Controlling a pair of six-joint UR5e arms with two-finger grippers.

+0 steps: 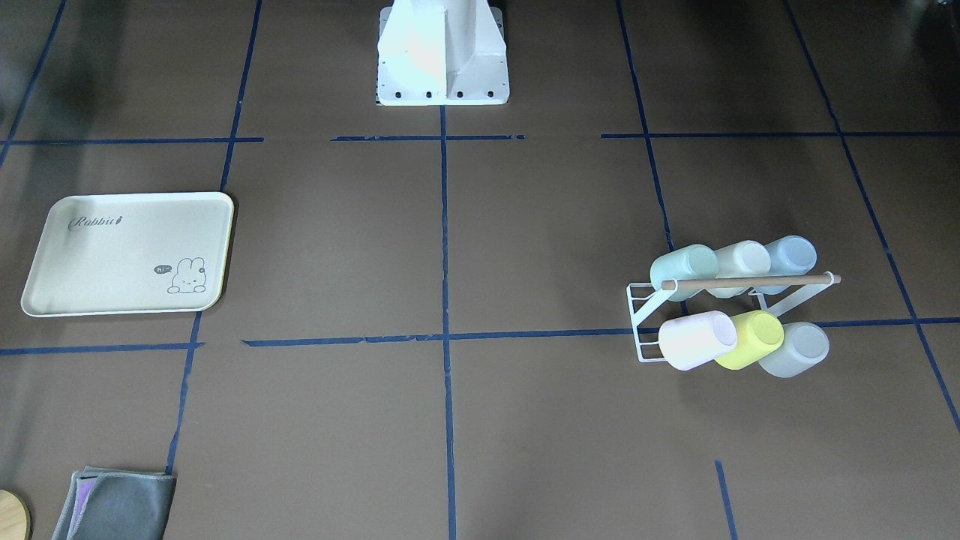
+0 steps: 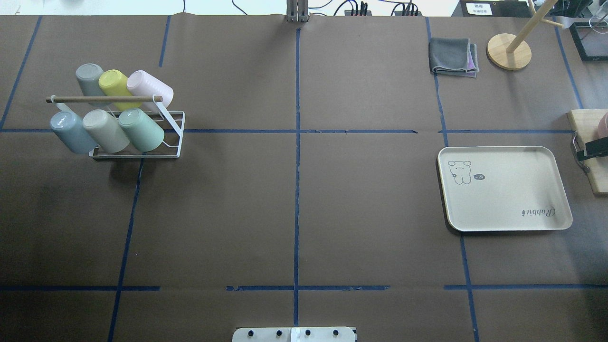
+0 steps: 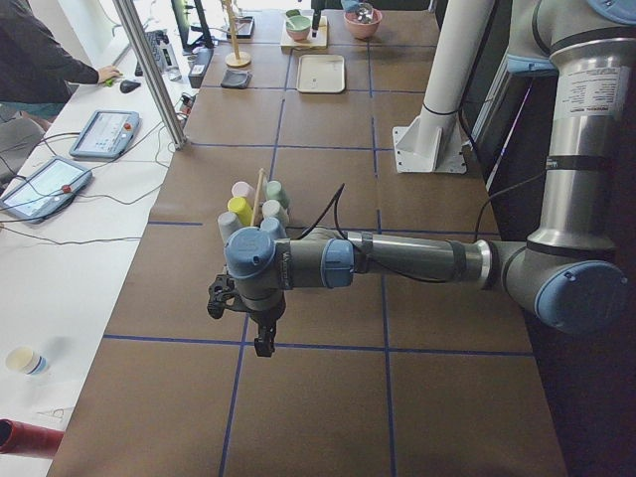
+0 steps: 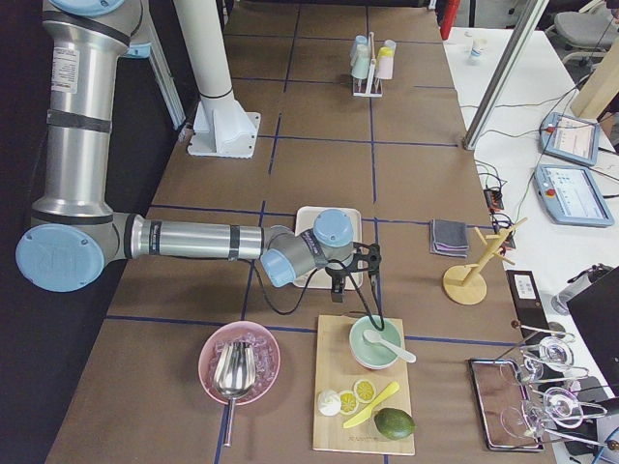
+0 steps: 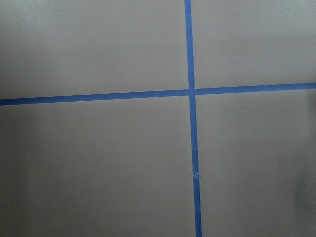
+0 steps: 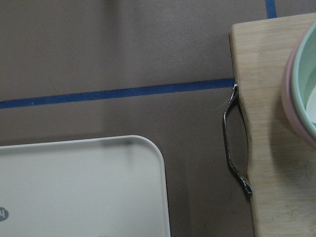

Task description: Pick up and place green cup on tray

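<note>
Cup location: the green cup (image 2: 141, 129) sits tilted, closed end up, on a white wire rack (image 2: 182, 124) on the robot's left side of the surface. It is at the centre-side end of the row nearer the robot and appears to touch a beige cup (image 2: 105, 130). The tray (image 2: 506, 216) lies flat on the robot's right side, well apart from the rack, and nothing stands on it. Handling judgement: the cup looks like light, stiff, smooth plastic, unlikely to break but liable to slip. The best hold is across its side wall near the raised closed end, drawing it off along its own tilt and clear of the wooden rod (image 2: 104, 99) above. Coverage: the overhead and front-facing views show cup, rack and tray together but no arm, save the right gripper's fingertip at the overhead view's right edge. The side views show the left arm (image 3: 397, 260), short of the rack, and the right arm (image 4: 193, 240), by the tray. The left jaws and right jaws are both released. The left wrist view shows only taped surface, and the right wrist view shows a tray corner and a wooden board (image 6: 276, 123).
</note>
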